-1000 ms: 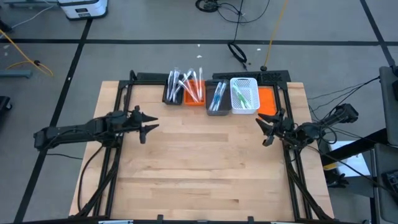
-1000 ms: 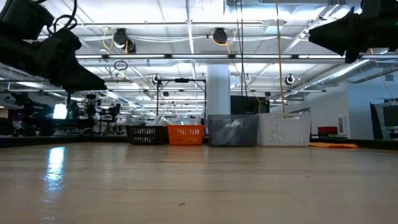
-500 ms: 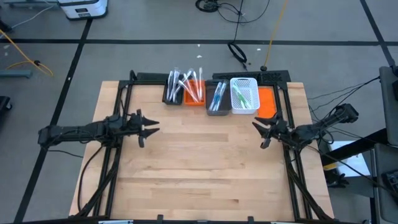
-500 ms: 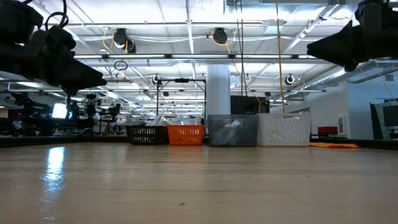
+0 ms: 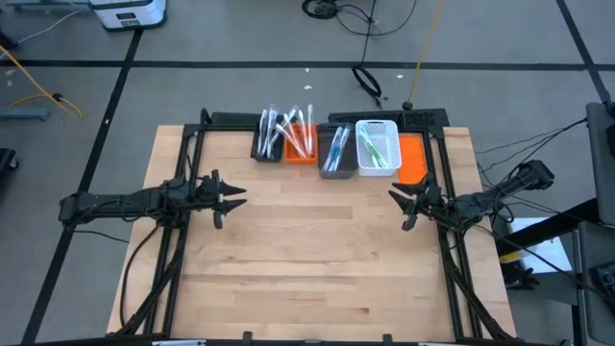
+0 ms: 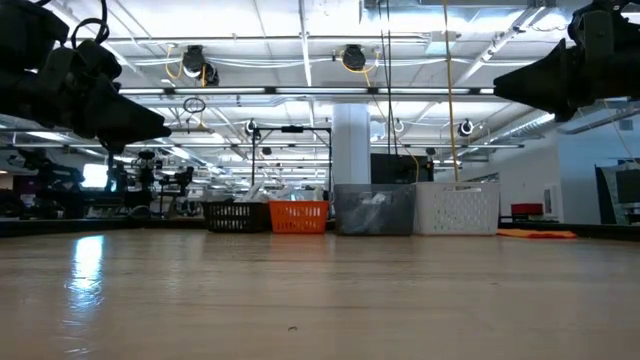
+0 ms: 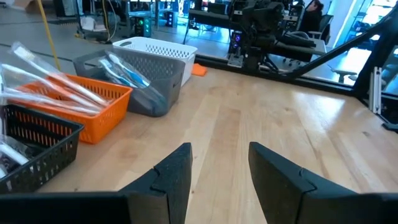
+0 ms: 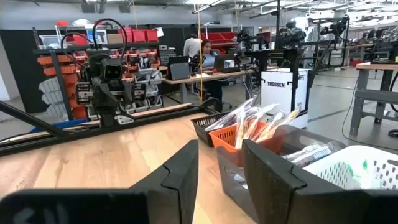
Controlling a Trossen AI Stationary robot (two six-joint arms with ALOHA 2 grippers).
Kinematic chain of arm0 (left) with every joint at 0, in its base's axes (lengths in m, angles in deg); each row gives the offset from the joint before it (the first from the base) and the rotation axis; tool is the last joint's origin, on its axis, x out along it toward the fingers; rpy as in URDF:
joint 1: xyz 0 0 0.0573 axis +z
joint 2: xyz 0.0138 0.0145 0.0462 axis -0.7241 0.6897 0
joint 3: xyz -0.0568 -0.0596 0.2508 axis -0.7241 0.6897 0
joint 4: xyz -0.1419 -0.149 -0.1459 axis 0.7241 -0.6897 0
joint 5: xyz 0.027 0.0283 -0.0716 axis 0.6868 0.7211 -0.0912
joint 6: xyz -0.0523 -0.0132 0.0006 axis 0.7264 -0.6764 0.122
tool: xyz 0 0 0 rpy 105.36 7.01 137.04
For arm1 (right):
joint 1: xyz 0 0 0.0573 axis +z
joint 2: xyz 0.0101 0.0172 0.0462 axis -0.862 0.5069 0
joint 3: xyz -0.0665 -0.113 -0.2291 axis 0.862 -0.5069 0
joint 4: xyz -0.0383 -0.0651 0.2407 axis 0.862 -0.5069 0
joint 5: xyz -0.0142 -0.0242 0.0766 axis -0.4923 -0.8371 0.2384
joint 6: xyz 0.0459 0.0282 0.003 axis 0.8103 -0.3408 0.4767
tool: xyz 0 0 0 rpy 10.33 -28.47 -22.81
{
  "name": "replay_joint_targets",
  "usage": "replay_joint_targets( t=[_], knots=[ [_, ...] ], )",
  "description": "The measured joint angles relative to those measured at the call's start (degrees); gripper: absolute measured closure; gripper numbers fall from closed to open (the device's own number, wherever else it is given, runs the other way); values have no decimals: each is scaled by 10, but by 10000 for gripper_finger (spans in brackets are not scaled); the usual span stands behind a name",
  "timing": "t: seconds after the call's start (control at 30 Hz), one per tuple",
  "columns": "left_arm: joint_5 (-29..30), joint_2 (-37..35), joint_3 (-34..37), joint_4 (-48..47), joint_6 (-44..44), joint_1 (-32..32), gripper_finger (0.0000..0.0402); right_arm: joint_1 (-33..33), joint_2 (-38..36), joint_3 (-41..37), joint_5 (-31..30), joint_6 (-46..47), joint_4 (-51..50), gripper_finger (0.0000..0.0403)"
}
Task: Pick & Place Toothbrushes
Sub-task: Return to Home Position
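**Both arms low at the table's sides, brushes all binned**

Since a second ago the right pincer [image 5: 400, 206] has crept a little farther in from the table's right edge. The left pincer [image 5: 231, 199] has drawn slightly toward the table's near side. Over the last half second almost nothing differs. The bins and their contents have not shifted.

Each pincer hangs above the wood near its own side edge and points toward the table's middle. In the left wrist view the left pincer [image 7: 219, 168] stands partly spread with bare boards showing in the gap, holding nothing. The right pincer [image 8: 221, 165] is likewise parted and empty.

The toothbrushes [image 5: 296, 135] lie in a row of containers along the far edge. From left to right these are a black basket [image 5: 260, 144], an orange basket [image 5: 300, 154], a grey bin [image 5: 335, 168] and a white basket [image 5: 378, 171]. Blue brushes [image 7: 127, 70] lean in the grey bin. An orange mat [image 5: 413, 154] lies just beside the white basket toward the far right corner.

The table [image 5: 307, 269] is pale planked wood in a black frame, and it gives off a soft sheen in the low view. Around it is grey floor [image 5: 192, 86] crossed by dark lines, with black cables [image 5: 365, 79] behind the far edge. Beyond are strip lights, a white column [image 6: 351, 140] and workbenches, with a person [image 8: 205, 61] seated at a desk.
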State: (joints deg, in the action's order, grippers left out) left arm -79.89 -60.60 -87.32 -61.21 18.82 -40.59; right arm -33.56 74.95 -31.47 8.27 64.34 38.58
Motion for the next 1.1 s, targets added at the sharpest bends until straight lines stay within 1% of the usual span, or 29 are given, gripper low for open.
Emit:
replay_joint_targets(
  t=[0.2, 0.27, 0.33, 0.43, 0.67, 0.8, 0.87, 1.1],
  knots=[
    [0, 0, 0, 0, 0, 0, 243, 0, 0, -1, 0, 0, 0, 289],
    [0, 0, 0, 1, 0, 0, 243, 5, -10, -2, -1, 0, -4, 289],
    [0, 0, 0, 1, 0, 0, 243, 2, -25, -9, 12, 0, 2, 289],
    [0, 0, 0, 3, 0, 0, 243, -20, -67, -12, 30, 0, -16, 289],
    [0, 0, 1, 11, 1, 0, 243, -60, -146, -12, 29, 0, -26, 289],
    [0, 0, 1, 11, 1, 0, 243, -84, -146, -12, 30, 0, 8, 289],
    [0, 0, 1, 11, 1, 0, 243, -97, -146, -12, 29, 0, 3, 289],
    [0, 0, 1, 12, 1, 0, 243, -178, -146, -12, 30, 3, -4, 289]
  ],
)
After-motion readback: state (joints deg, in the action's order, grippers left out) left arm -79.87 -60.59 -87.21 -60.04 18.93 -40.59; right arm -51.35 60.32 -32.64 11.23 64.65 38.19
